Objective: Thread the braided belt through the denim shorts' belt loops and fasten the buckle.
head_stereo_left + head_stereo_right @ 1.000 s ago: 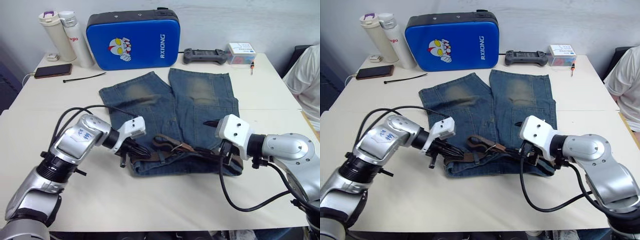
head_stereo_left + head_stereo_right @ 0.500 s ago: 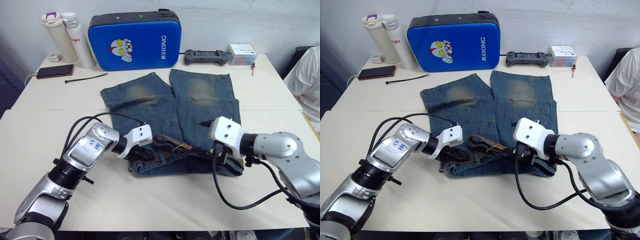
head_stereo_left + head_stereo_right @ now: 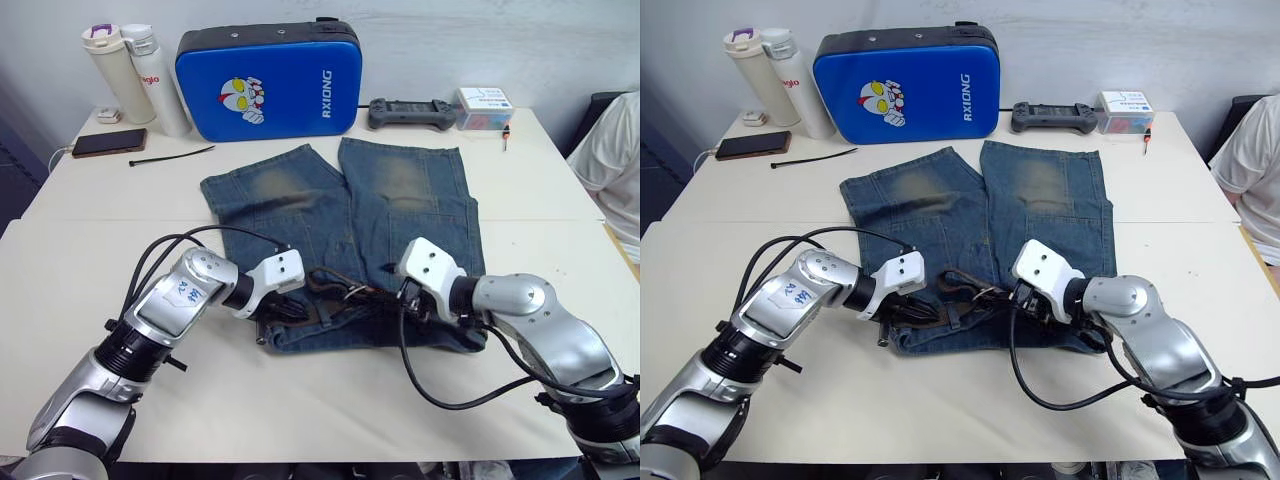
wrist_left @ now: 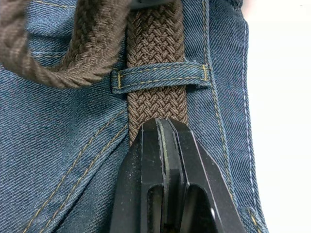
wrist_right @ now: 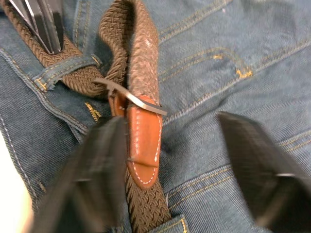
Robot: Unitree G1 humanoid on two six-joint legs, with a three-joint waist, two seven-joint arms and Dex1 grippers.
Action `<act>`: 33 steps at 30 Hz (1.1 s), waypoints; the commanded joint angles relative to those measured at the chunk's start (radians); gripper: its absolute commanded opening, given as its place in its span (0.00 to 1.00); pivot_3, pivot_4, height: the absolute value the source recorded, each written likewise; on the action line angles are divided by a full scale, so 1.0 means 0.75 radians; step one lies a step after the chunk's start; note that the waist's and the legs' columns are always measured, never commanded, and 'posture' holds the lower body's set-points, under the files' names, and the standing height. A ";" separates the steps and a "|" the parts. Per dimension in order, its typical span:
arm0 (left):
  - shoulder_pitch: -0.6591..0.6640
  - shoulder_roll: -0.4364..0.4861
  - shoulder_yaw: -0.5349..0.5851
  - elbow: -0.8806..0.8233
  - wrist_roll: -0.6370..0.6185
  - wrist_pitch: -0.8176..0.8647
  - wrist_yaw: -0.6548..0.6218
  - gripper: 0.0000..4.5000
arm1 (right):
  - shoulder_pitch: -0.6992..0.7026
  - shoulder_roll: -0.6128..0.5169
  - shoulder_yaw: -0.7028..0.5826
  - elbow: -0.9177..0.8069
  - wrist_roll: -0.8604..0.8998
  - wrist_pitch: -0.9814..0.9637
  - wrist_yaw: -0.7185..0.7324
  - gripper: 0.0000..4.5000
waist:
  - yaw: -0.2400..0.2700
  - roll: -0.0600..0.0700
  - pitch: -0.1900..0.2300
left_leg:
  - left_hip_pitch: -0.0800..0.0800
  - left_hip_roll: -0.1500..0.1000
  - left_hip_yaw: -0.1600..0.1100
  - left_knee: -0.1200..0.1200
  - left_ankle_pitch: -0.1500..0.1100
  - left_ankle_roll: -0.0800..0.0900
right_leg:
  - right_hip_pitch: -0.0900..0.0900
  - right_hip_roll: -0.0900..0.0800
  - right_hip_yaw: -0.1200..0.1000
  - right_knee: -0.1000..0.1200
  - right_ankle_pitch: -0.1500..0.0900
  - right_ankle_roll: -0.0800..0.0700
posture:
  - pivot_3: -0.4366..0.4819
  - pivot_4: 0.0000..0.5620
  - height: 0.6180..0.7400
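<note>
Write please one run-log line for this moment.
left gripper: shut, tips on braided belt below a belt loop | right gripper: open over buckle | denim shorts: flat on table

Both arms reach inward, low over the middle of the table, forearms angled toward each other and the grippers facing one another across a short gap. The left gripper (image 4: 163, 127) has its two black fingers pressed flat together, tips down at the end of a bent wrist. The right gripper (image 5: 167, 145) has its fingers spread wide, the wrist turned in toward the left arm with black cable looping beneath the forearm.
</note>
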 commanded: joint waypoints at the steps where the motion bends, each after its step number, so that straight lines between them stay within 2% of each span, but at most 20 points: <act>1: 0.022 0.020 -0.022 0.025 0.029 0.001 0.003 0.00 | -0.001 -0.003 -0.022 0.010 0.022 0.041 -0.003 0.19 | 0.000 0.000 0.000 | 0.000 0.000 0.000 0.000 0.000 0.000 | 0.000 0.000 0.000 0.000 0.000 0.000 | 0.48 0.27 1.00; 3: 0.020 0.021 -0.020 0.024 0.029 -0.001 0.003 0.00 | -0.007 -0.003 -0.023 0.022 0.020 0.056 -0.011 0.01 | -0.001 0.000 0.000 | 0.000 0.000 0.000 0.000 0.000 0.000 | 0.000 0.000 0.000 0.000 0.000 0.000 | 0.48 0.27 1.00; 9: 0.021 0.023 -0.012 0.027 0.027 -0.002 0.006 0.00 | -0.033 -0.030 -0.030 0.023 0.014 0.053 0.006 0.01 | -0.001 0.000 0.000 | 0.000 0.000 0.000 0.000 0.000 0.000 | 0.000 0.000 0.000 -0.001 0.000 0.000 | 0.48 0.27 1.00; 16: 0.022 0.013 -0.010 0.027 0.023 0.000 0.009 0.00 | -0.052 -0.078 0.025 0.038 -0.052 -0.090 0.046 0.01 | -0.001 0.000 0.000 | 0.000 0.000 0.000 0.000 0.000 0.000 | 0.000 0.000 0.000 -0.002 0.000 0.000 | 0.48 0.27 1.00; 18: 0.027 0.015 -0.009 0.022 0.021 0.001 0.009 0.00 | -0.064 -0.108 0.040 0.030 -0.075 -0.133 0.069 0.15 | -0.001 0.000 0.000 | 0.000 0.000 0.000 0.000 0.000 0.000 | 0.000 0.000 0.000 -0.002 0.000 0.000 | 0.48 0.27 1.00; 19: 0.028 0.017 -0.008 0.020 0.021 0.001 0.009 0.00 | -0.068 -0.122 0.050 0.029 -0.089 -0.150 0.079 0.18 | -0.002 0.000 0.000 | 0.000 0.000 0.000 0.000 0.000 0.000 | 0.000 0.000 0.000 -0.002 0.000 0.000 | 0.48 0.27 1.00; 21: 0.031 0.018 -0.006 0.017 0.021 0.004 0.010 0.00 | -0.072 -0.146 0.063 0.030 -0.113 -0.188 0.097 0.40 | -0.001 0.000 0.000 | 0.000 0.000 0.000 0.000 0.000 0.000 | 0.000 0.000 0.000 -0.002 0.000 0.000 | 0.48 0.27 1.00; 22: 0.031 0.018 -0.005 0.016 0.021 0.005 0.011 0.00 | -0.075 -0.158 0.067 0.032 -0.124 -0.206 0.103 0.47 | -0.001 0.000 0.000 | 0.000 0.000 0.000 0.000 0.000 0.000 | 0.000 0.000 0.000 -0.002 0.000 0.000 | 0.48 0.27 1.00; 25: 0.032 0.018 -0.004 0.014 0.022 0.005 0.011 0.00 | -0.088 -0.174 0.065 0.027 -0.127 -0.231 0.133 0.47 | -0.001 0.000 0.000 | 0.000 0.000 0.000 0.000 0.000 0.000 | 0.000 0.000 0.000 -0.002 0.000 0.000 | 0.48 0.27 1.00; 33: 0.033 0.015 -0.003 0.016 0.028 -0.002 0.015 0.00 | -0.102 -0.052 0.029 0.014 -0.002 -0.091 0.117 0.47 | -0.001 0.000 0.000 | 0.000 0.000 0.000 0.000 0.000 0.000 | 0.000 0.000 0.000 -0.002 0.000 0.000 | 0.48 0.27 1.00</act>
